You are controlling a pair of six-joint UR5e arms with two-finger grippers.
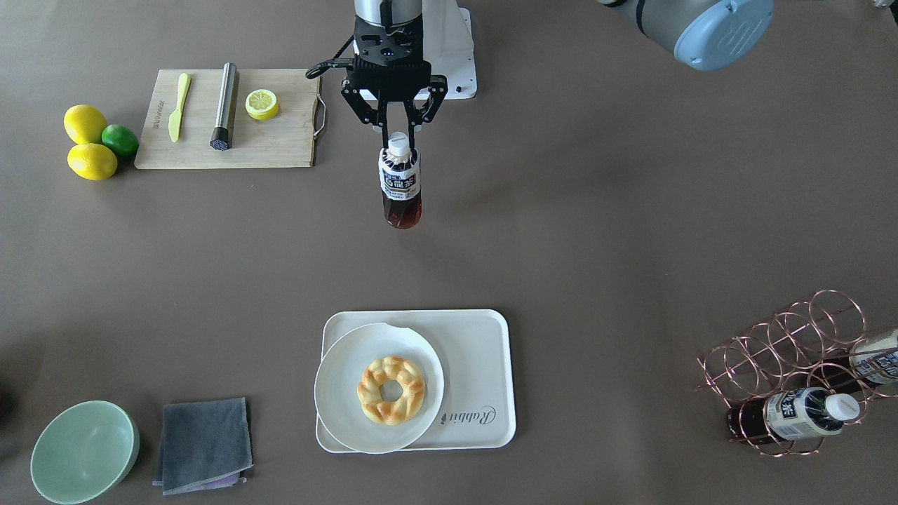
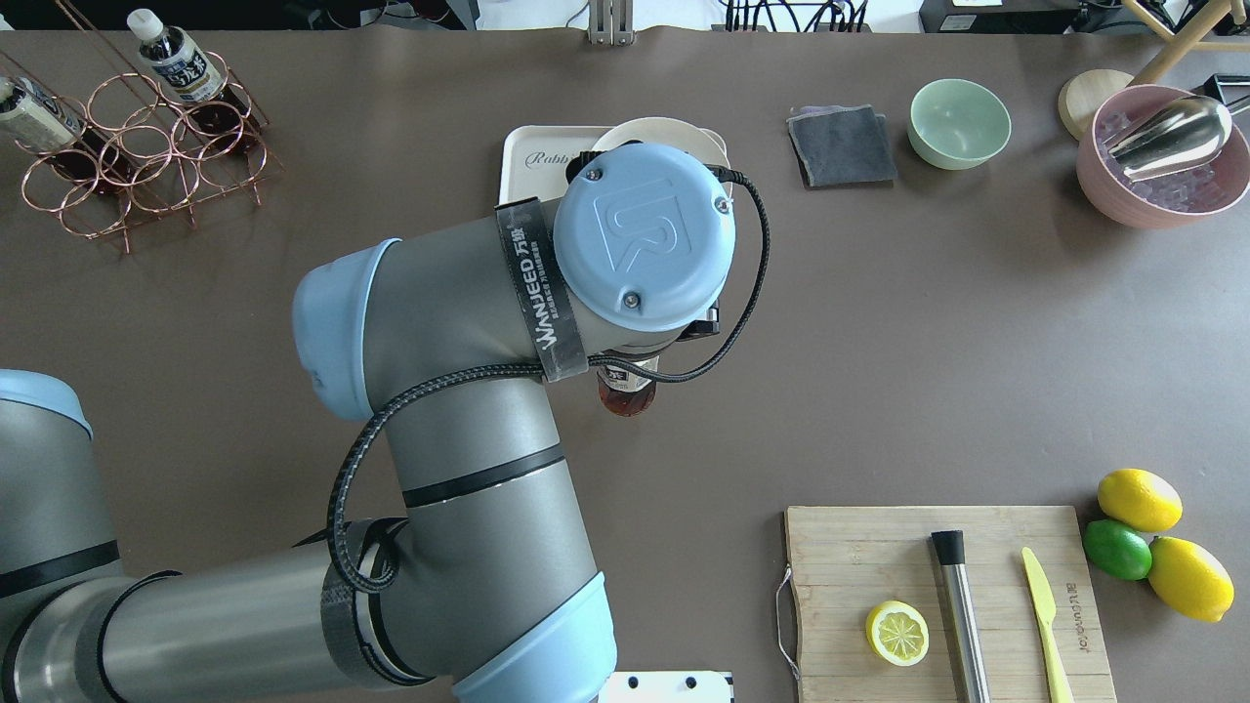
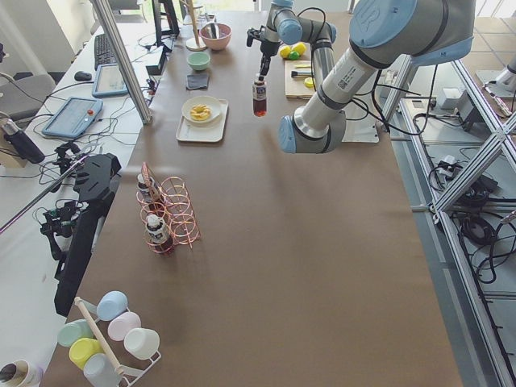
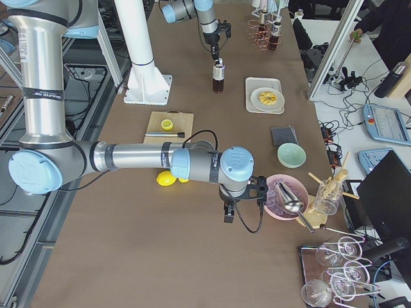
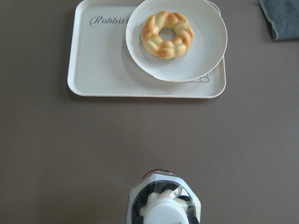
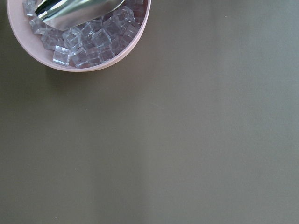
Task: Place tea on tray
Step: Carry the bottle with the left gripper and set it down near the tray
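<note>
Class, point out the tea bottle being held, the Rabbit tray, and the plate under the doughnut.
tea bottle (image 1: 400, 184), front-facing view, on its label.
tray (image 1: 481, 352), front-facing view, on its bare floor.
plate (image 1: 337, 393), front-facing view, on its bare rim.

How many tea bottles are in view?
3. One bottle hangs in the left gripper over the table; two more sit in the rack. No others show.

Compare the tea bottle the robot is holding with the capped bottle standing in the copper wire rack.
The held bottle hangs upright, gripped at its neck by the left pincer; the rack bottle stands upright, ungripped. The held bottle is over mid-table; the rack bottle rests in the copper wire rack near the table's end on the robot's left. Both share a white cap, white-and-blue label and dark red-brown liquid.
</note>
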